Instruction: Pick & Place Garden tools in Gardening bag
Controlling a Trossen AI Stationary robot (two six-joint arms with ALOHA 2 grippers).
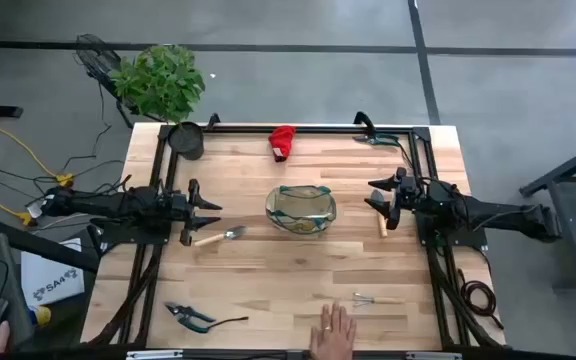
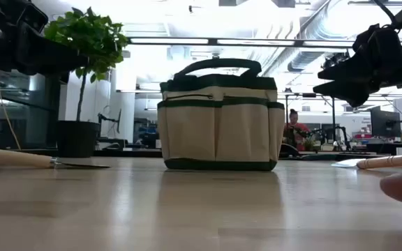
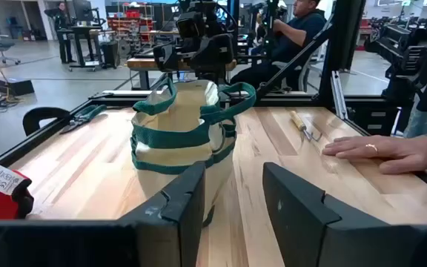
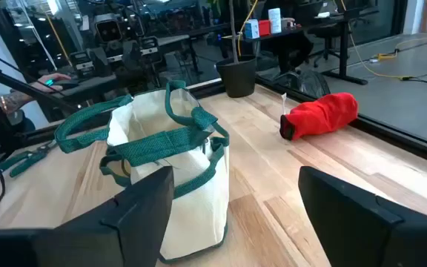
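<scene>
The tan gardening bag [image 1: 301,210] with green trim stands upright on its base mid-table, mouth open; it also shows in the low view [image 2: 218,118]. My left gripper [image 1: 211,216] hovers open to its left, above a silver trowel [image 1: 218,237] lying flat. My right gripper [image 1: 372,196] hovers open to the bag's right, beside a wooden-handled tool [image 1: 383,222]. A red glove [image 1: 282,142] lies at the far edge. Green-black pruners [image 1: 190,316] lie near the front left. A mini rake [image 1: 376,298] lies near the front right. Both wrist views face the bag [image 3: 187,133] [image 4: 165,170].
A person's hand [image 1: 334,333] rests flat on the table at the near edge, beside the mini rake; it also shows in the left wrist view [image 3: 380,152]. A black pot [image 1: 186,140] with a green plant stands at the far left corner. Another green-handled tool [image 1: 378,138] lies at the far right.
</scene>
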